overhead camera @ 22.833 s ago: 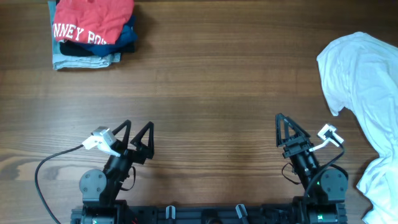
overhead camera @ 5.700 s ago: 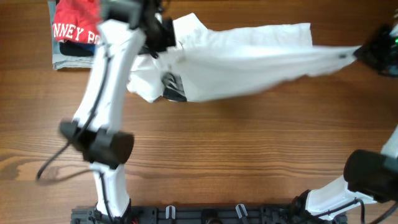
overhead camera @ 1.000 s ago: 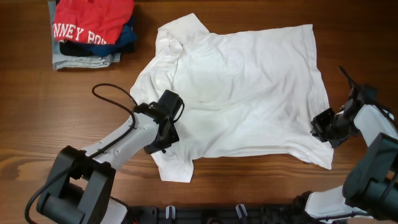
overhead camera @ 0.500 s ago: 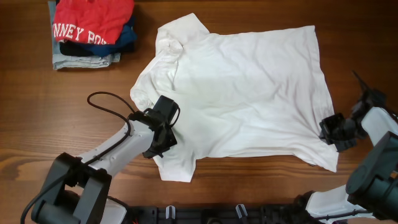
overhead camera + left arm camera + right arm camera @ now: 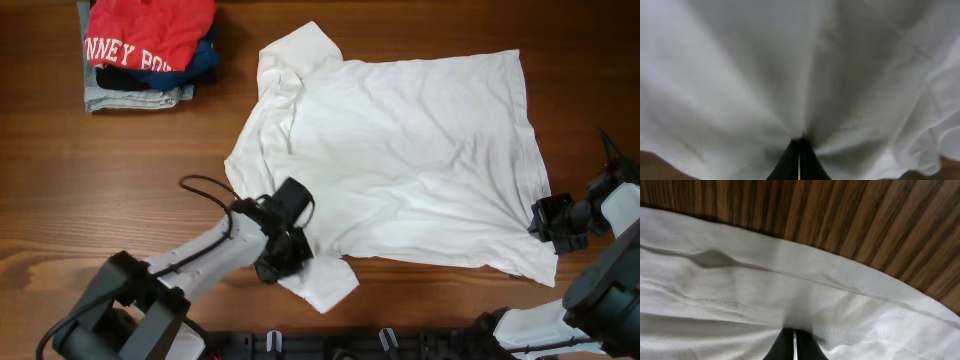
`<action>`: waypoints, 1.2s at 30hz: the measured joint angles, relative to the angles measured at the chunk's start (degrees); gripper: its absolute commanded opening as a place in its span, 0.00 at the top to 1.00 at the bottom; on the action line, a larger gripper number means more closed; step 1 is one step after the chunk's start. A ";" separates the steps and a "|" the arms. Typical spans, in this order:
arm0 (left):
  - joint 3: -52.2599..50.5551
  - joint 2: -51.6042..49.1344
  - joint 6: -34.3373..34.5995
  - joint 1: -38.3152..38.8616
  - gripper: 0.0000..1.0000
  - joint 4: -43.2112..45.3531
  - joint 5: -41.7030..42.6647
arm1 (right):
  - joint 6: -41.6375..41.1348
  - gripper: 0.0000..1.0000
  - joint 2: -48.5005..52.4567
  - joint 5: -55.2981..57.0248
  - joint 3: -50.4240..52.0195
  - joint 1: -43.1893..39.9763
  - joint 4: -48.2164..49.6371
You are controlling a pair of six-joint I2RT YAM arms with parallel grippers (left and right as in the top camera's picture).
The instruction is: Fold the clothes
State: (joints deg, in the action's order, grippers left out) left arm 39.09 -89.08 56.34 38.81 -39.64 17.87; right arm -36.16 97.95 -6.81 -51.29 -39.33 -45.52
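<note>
Compared with half a second ago, the white T-shirt (image 5: pixel 400 160) has been dragged a little to the right across the table (image 5: pixel 120 180), and both grippers have been shifted to the right with it. The shirt is now spread nearly flat in the middle and right part of the table, with the collar end toward the left and the hem toward the right. The left gripper (image 5: pixel 283 260) is placed at the near sleeve, at the lower left edge of the shirt. In the left wrist view its dark fingertips (image 5: pixel 799 161) are pressed together on gathered fabric, with wrinkles spreading out from the pinch. The right gripper (image 5: pixel 547 218) is placed at the near hem corner on the right. In the right wrist view its fingertips (image 5: pixel 794 345) are closed on the cloth just behind the stitched hem, and bare wood is seen beyond the edge. A red garment (image 5: pixel 150 30) with white lettering lies on a stack of folded clothes (image 5: pixel 135 97) at the far left corner, well apart from the shirt.
</note>
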 measured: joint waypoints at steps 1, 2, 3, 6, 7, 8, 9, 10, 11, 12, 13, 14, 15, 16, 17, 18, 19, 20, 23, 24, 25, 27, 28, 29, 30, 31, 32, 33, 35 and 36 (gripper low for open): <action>-0.02 -0.02 0.68 0.98 0.96 -0.81 0.35 | 0.00 0.96 0.15 0.07 -0.24 0.00 -0.17; -0.07 -0.20 1.49 1.60 0.96 -1.92 0.94 | 0.00 0.96 0.37 0.31 -0.52 0.00 -0.33; -0.11 -0.28 1.92 1.75 0.96 -2.34 1.14 | 0.00 0.96 0.44 0.52 -0.72 0.00 -0.48; -0.09 -0.33 2.78 1.73 0.96 -2.62 1.18 | 0.00 0.96 0.85 1.46 -1.38 -0.13 -1.16; -0.09 -0.31 2.82 1.57 0.96 -3.06 1.14 | 0.00 0.96 1.05 1.79 -1.68 -0.24 -1.60; -0.11 -0.26 2.93 1.20 0.96 -4.20 0.94 | 0.00 0.96 1.20 2.34 -1.90 -0.26 -1.88; -0.22 -0.17 2.95 0.55 0.96 -5.51 0.66 | 0.00 0.96 1.53 2.80 -2.54 -0.37 -2.62; -0.42 0.02 2.95 -0.24 0.96 -6.71 0.28 | -0.02 0.97 1.64 3.39 -3.17 -0.37 -3.87; -0.72 0.42 2.93 -1.16 0.96 -7.85 -0.17 | 0.00 0.96 1.79 3.96 -4.02 -0.42 -5.01; -1.18 1.01 2.89 -2.12 0.96 -8.70 -0.70 | 0.00 0.96 1.88 4.35 -5.01 -0.50 -5.81; -1.90 2.03 2.49 -3.43 0.96 -9.44 -1.99 | -0.02 0.96 1.92 4.83 -6.54 -0.59 -6.84; -2.25 2.86 2.23 -4.11 0.96 -9.66 -3.15 | -0.02 0.96 1.92 5.09 -7.50 -0.63 -7.65; -2.40 3.69 1.79 -4.48 0.96 -9.66 -4.48 | -0.02 0.96 1.92 5.25 -8.02 -0.63 -8.09; -2.38 4.79 1.38 -4.72 0.96 -9.81 -5.88 | -0.02 0.96 1.92 5.38 -8.24 -0.63 -8.44; -2.16 6.03 1.09 -4.85 0.96 -10.73 -7.10 | -0.02 0.96 1.92 5.38 -8.33 -0.63 -8.98; -1.75 7.61 0.85 -4.87 0.96 -11.93 -8.37 | -0.02 0.96 1.90 5.35 -8.33 -0.63 -9.57; -0.83 9.33 0.61 -4.87 0.96 -13.33 -10.21 | 0.00 0.96 1.79 5.18 -8.33 -0.63 -10.03; 0.02 10.32 0.48 -4.87 0.96 -14.47 -11.56 | 0.02 0.96 1.46 5.03 -8.33 -0.63 -10.71; 1.95 12.68 0.22 -4.87 0.96 -15.65 -14.56 | 0.72 0.96 -1.62 4.04 -8.33 -0.59 -13.90; 2.27 13.09 0.11 -4.87 0.96 -15.43 -15.06 | 1.36 0.96 -2.84 3.37 -8.33 -0.50 -14.60; 2.45 13.27 0.11 -4.87 0.96 -14.75 -15.21 | 1.75 0.96 -3.87 2.60 -8.31 -0.31 -14.80; 2.47 13.16 0.09 -4.87 0.96 -13.51 -15.28 | 1.99 0.96 -4.42 1.84 -7.72 0.20 -13.92; 2.47 12.94 0.09 -4.87 0.96 -13.07 -15.23 | 2.21 0.96 -4.44 1.55 -6.73 0.44 -13.03; 2.47 12.55 0.09 -4.87 0.96 -12.61 -15.17 | 2.38 0.96 -4.44 1.25 -5.68 0.46 -12.13; 2.49 11.67 0.09 -4.87 0.96 -12.13 -14.97 | 2.67 0.96 -4.44 0.87 -4.04 0.46 -11.08; 2.51 10.73 0.09 -4.87 0.96 -11.91 -14.80 | 3.08 0.96 -4.44 0.46 -2.86 0.46 -10.34; 2.51 9.77 0.09 -4.87 0.96 -11.78 -14.64 | 3.32 0.95 -4.44 -0.04 -1.68 0.46 -9.40; 2.51 8.59 0.09 -4.87 0.96 -11.56 -14.56 | 3.48 0.95 -4.44 -0.59 -0.76 0.46 -8.72; 2.51 6.67 0.09 -4.87 0.96 -10.91 -14.51 | 3.69 0.94 -4.44 -1.03 0.50 0.46 -7.41; 2.51 5.84 0.09 -4.87 0.96 -10.67 -14.38 | 3.74 0.94 -4.44 -1.14 0.87 0.46 -7.08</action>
State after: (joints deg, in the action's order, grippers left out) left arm 41.60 -83.24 56.42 33.93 -50.30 3.49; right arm -32.42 93.51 -7.94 -50.41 -38.87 -52.60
